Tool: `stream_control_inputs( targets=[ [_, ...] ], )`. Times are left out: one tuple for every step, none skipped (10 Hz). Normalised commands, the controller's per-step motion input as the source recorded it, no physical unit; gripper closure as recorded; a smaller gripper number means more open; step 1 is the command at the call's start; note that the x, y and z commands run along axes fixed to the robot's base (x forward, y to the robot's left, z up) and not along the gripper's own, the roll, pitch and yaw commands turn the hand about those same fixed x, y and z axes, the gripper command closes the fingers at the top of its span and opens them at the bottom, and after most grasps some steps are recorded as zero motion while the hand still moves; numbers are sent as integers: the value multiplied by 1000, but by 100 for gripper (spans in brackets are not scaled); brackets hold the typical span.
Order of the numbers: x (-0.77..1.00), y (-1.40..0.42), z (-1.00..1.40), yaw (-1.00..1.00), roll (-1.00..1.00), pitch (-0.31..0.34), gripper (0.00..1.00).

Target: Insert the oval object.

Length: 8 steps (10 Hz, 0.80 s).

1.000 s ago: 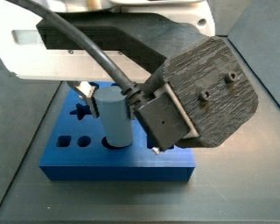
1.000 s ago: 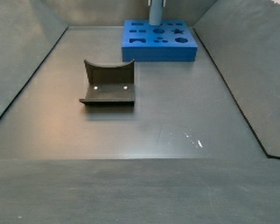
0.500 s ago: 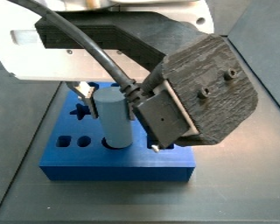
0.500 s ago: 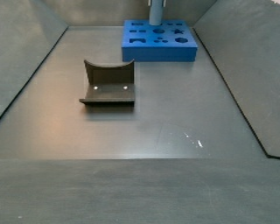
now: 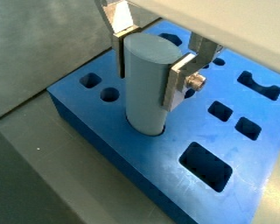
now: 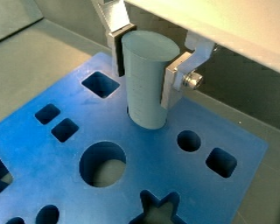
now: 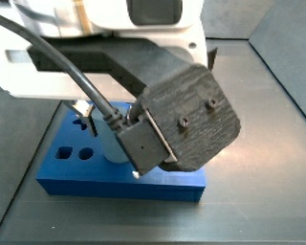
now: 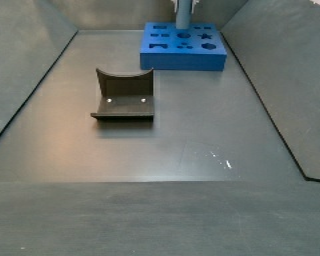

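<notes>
- Grey worktop [image 8: 176, 130], walled at the sides; dark block [image 8: 123, 95] lying well apart from the work, out of the way.
- Blue board [image 5: 119, 131] at the far end, flat, holes facing up to take pieces from above.
- Peg [image 5: 149, 83] upright, foot in a board hole, seemingly partly seated.
- Tool [image 6: 150, 54] above the board, plates clamped on the peg's upper sides, probably keeping it plumb for pushing down.

We see the oval object [image 5: 147, 83], a smooth pale whitish-blue peg with rounded sides, standing upright with its lower end set into a hole of the blue board [image 5: 119, 149]. In both wrist views [image 6: 147, 79] the claw [image 5: 152, 52] has a silver finger on either side of its upper part.
</notes>
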Motion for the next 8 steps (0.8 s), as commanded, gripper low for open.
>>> stream_control_inputs(
  targets=[
    [309,0,-411,-34,3,70,100],
    [306,0,-383,-40,51,83,100],
    [254,0,-320,-51,59,84,100],
    [157,0,-289,-23,67,46,100],
    [49,0,-294,0,79,0,100],
    [0,0,-406,0,139,-91,100],
    [0,0,-263,0,0,-110,100],
    [0,3,-103,0,-20,-60,100]
  ],
)
